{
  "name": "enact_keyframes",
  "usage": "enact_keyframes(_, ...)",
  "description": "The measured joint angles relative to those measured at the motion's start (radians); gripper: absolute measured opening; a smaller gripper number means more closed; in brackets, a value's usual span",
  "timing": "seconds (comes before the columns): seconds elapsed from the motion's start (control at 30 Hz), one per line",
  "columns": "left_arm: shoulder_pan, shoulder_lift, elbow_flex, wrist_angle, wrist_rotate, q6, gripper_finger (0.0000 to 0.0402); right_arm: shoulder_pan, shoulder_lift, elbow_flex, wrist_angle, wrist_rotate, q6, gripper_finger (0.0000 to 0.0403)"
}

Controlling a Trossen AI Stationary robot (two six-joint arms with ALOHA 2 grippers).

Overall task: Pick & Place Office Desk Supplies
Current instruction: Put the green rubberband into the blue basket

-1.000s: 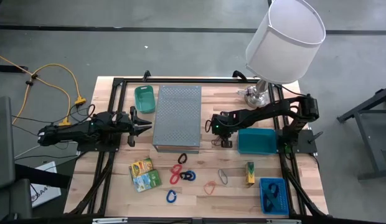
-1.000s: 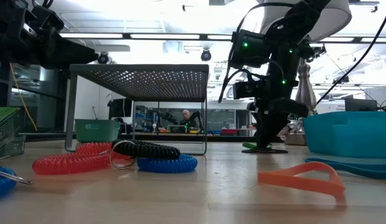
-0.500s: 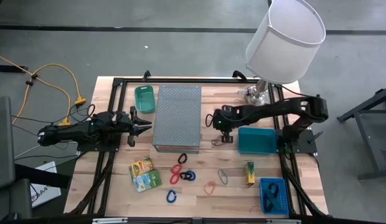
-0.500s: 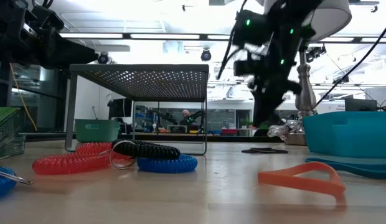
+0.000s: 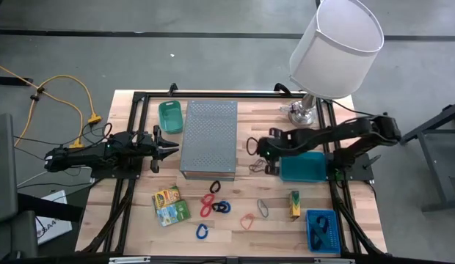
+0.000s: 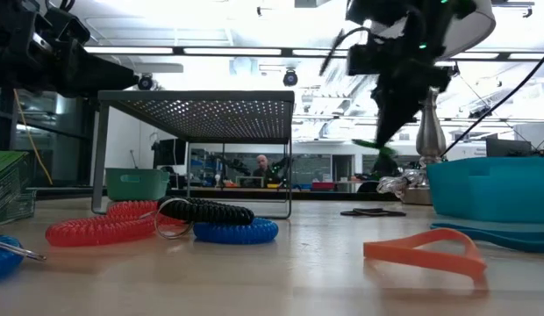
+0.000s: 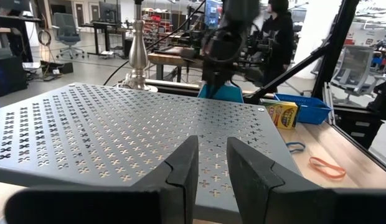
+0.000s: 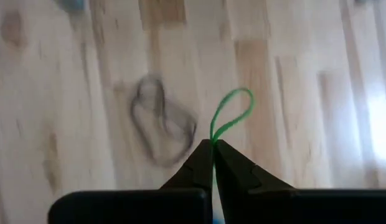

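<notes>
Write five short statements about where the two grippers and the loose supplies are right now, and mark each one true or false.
1. The right gripper is shut on a green rubber band. True.
2. The dark rubber band is in the teal bin. False: it lies on the bare table.
3. The left gripper holds a red clip. False: it is empty, beside the grey metal box.
4. The orange rubber band lies flat on the table. True.
5. The green band lies on the table. False: it hangs in the air from the right gripper.
</notes>
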Motion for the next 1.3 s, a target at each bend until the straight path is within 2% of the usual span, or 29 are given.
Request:
enact_keyframes(0.23, 0.000, 0.000, 0.000, 0.000, 0.000, 0.000, 0.0079, 0.169, -0.096, 0.001, -0.122, -0.010, 0.304, 0.0002)
enact_keyframes(0.5, 0.000, 0.000, 0.000, 0.000, 0.000, 0.000, 0.0079, 0.399, -0.126, 0.002, -0.241, -0.017, 0.655, 0.0002)
enact_keyframes(0.93, 0.000, 0.000, 0.000, 0.000, 0.000, 0.000, 0.0079, 0.743, -0.132, 0.002, -0.235, -0.116, 1.234, 0.0002)
enact_keyframes(1.03, 0.000, 0.000, 0.000, 0.000, 0.000, 0.000, 0.0079, 0.823, -0.131, 0.002, -0.216, -0.118, 1.309, 0.0002)
enact_keyframes(1.3, 0.000, 0.000, 0.000, 0.000, 0.000, 0.000, 0.0079, 0.983, -0.104, 0.002, -0.168, -0.095, 1.346, 0.0002)
